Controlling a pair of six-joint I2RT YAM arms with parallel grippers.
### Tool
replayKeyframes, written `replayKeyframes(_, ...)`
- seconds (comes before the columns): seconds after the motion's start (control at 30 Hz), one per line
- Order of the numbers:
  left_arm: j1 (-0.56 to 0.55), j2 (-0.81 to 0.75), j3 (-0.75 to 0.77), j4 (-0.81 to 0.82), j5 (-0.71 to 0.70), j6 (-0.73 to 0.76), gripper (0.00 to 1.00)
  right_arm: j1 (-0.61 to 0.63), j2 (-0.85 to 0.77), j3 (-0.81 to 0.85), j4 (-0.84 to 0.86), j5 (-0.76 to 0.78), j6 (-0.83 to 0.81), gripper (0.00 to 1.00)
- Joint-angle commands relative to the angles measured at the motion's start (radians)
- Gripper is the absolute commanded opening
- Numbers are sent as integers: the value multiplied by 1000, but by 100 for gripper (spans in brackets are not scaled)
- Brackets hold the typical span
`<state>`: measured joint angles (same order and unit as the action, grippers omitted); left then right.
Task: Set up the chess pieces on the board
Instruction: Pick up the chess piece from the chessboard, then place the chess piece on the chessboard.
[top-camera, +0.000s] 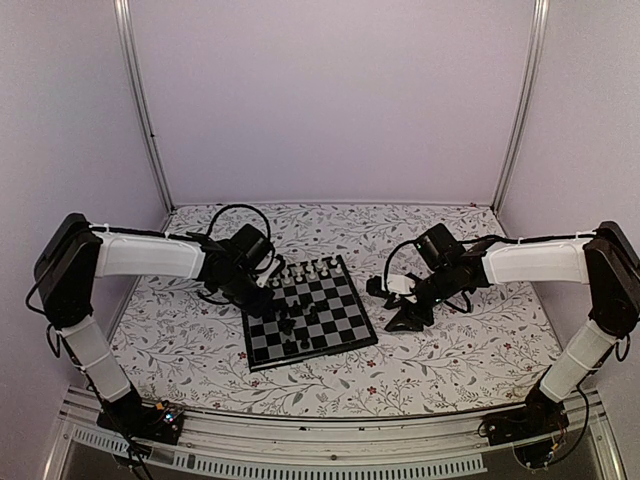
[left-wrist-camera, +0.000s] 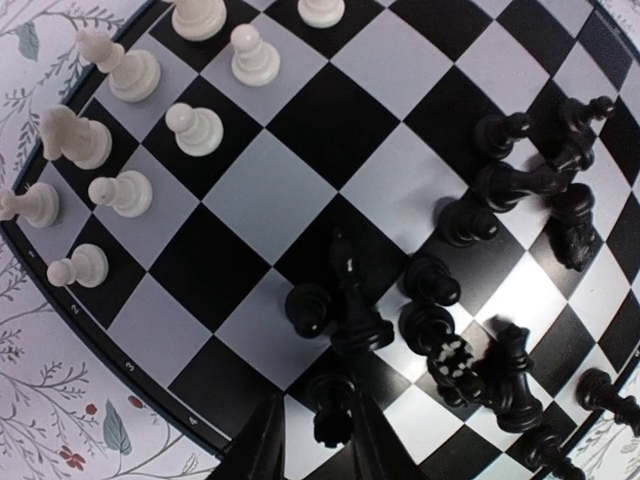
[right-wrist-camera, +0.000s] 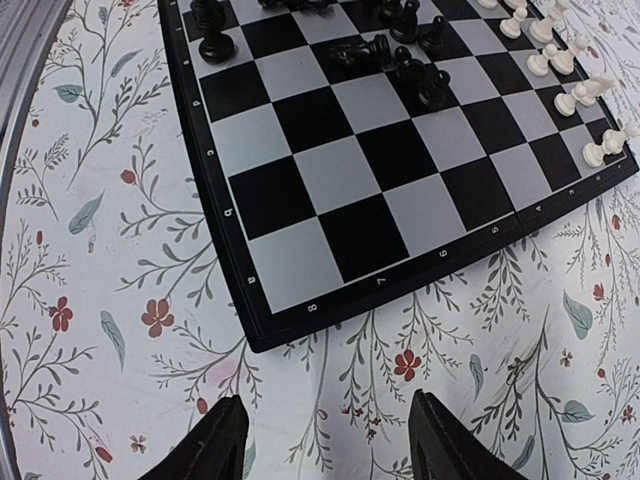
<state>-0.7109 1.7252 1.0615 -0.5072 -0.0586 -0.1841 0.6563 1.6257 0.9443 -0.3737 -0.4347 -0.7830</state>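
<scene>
Standing upright between the two dark fingers of the left claw, a small black plastic rook is being bracketed closely on both sides. The jaws are being held only slightly wider than the rook's notched head. A sliver of gap seems to show on one side, so whether the pads are actually pressing cannot be told. The rook is sitting on a square by the edge of the small black-and-grey checkered board, directly under the wrist, with its long axis pointing up toward the camera.

Ahead of this claw and off to one side, the other black figures are bunched in mid-board, with several lying toppled on their sides. The white figures are lined up in two rows along the opposite edge.

The right claw is being held partly open and empty over the floral tabletop, just off the board's corner and well apart from every piece.

The left arm is judged the nearer one for this rook. Whether lifted or let go, it is best moved straight along its vertical axis, since the crowded black cluster is close enough to be knocked.
</scene>
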Motion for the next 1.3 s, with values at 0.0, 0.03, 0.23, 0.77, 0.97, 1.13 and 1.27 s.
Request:
replayKeyframes(0.0, 22, 29, 24, 27, 13, 16, 23, 4, 17, 8, -5, 11, -7, 58)
replayKeyframes(0.03, 25, 35, 27, 26, 16, 17, 21, 5, 17, 8, -5, 11, -7, 58)
replayKeyframes(0.23, 27, 26, 32, 16, 30, 22, 6, 4, 20, 8, -5, 15, -7, 58)
replayKeyframes(0.77, -57, -325, -166, -85, 136, -31, 5, 5, 33, 13, -9, 11, -10, 58)
replayKeyframes(0.97, -125, -298, -198, -59, 129, -81, 5, 7, 30, 13, -10, 16, -13, 58)
replayKeyframes(1.13, -156, -259, -201, -68, 129, -91, 5, 6, 27, 13, -13, 13, -13, 57)
replayKeyframes(1.27, -163, -240, -206, -68, 137, -120, 5, 6, 23, 13, -13, 14, -12, 57)
